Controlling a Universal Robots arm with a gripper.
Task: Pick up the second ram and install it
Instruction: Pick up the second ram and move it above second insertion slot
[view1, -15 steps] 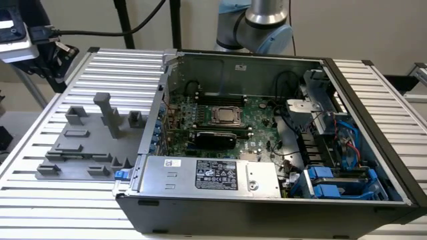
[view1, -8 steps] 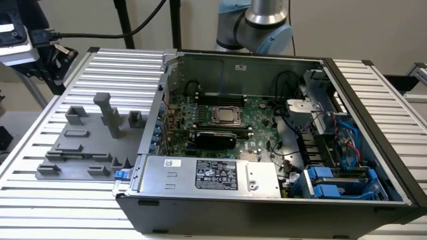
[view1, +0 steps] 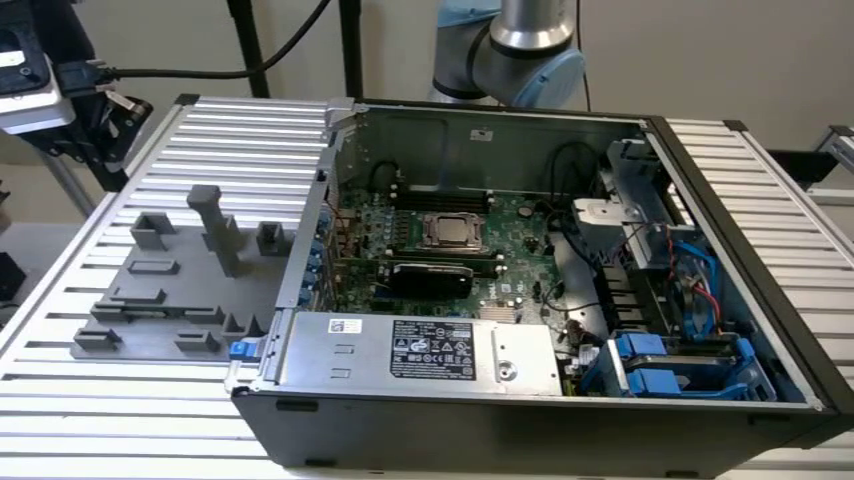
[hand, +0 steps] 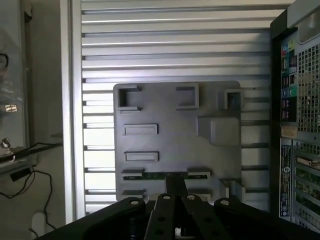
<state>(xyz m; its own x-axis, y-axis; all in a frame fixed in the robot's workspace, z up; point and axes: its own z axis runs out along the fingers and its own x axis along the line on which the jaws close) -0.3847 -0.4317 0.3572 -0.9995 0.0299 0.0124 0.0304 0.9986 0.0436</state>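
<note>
The jaws of the gripper (hand: 175, 182) stood together, their tips meeting in one dark shape, clamped on nothing. Under and beyond them spread the slatted table (hand: 175, 45). Off to one side of the jaws stood the open case (hand: 300, 130), its ported rear panel turned toward them. In the exterior view it sat to the exterior view's right of the holder. Directly beyond the jaws lay the grey plate (hand: 175, 135), set with raised blocks and shallow pockets. The ram (hand: 147, 175), a thin green stick, lay in the plate's pocket nearest the jaws. Its middle was hidden behind their tips, and they did not touch it.
</note>
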